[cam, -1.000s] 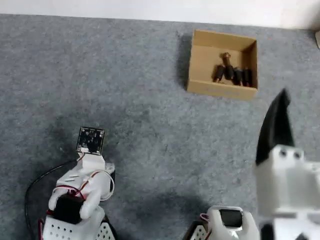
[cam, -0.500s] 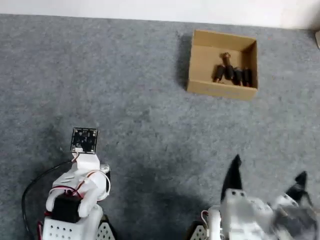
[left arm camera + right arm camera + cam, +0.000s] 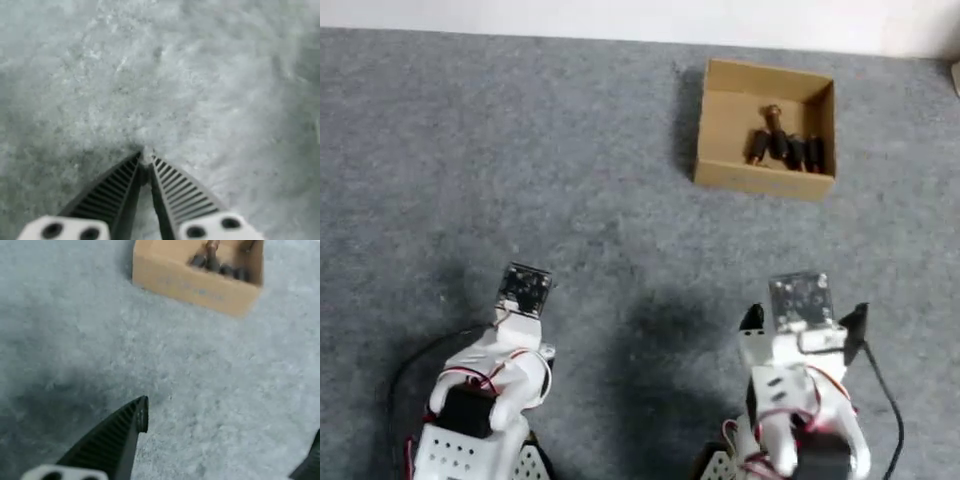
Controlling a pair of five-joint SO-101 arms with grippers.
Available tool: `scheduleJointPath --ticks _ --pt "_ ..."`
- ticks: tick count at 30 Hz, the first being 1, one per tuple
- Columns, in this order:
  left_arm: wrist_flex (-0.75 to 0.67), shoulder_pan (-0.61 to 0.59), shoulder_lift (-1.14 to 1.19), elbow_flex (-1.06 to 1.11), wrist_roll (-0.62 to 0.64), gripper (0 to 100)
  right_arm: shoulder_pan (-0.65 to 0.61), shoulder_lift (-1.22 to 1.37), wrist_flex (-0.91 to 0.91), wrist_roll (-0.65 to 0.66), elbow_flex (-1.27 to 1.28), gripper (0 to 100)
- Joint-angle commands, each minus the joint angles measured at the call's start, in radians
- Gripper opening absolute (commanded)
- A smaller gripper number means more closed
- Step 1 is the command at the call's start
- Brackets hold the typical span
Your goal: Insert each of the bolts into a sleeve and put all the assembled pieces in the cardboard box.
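- In the high view, we see the cardboard box [image 3: 760, 178] at the far right of the grey table covering [image 3: 520, 150], well apart from both arms.
- Inside the box lie the assembled pieces [image 3: 787, 148], dark and packed side by side toward its right half. One brownish end points at the far wall.
- In the same view, the left arm [image 3: 485, 395] sits at the near left and the right arm [image 3: 800, 390] at the near right, both pointing away over the covering.
- In the left wrist view, we find the left gripper [image 3: 146, 161] clenched. Its ribbed fingers [image 3: 120, 192] meet at the tips with nothing between them, close over the covering.
- In the right wrist view, the right gripper [image 3: 230, 422] is released, its jaws held wide apart and grasping nothing.
- Beyond the right gripper stands the box with its top open, the pieces clustered inside. They blur together here, so we count perhaps four or five and cannot be sure.
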Motion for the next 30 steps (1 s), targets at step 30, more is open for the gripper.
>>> scheduleJointPath --ticks 30 --pt "-0.025 -0.17 -0.001 0.025 -0.023 1 0.054 0.001 -0.154 -0.258 0.552 45.0"
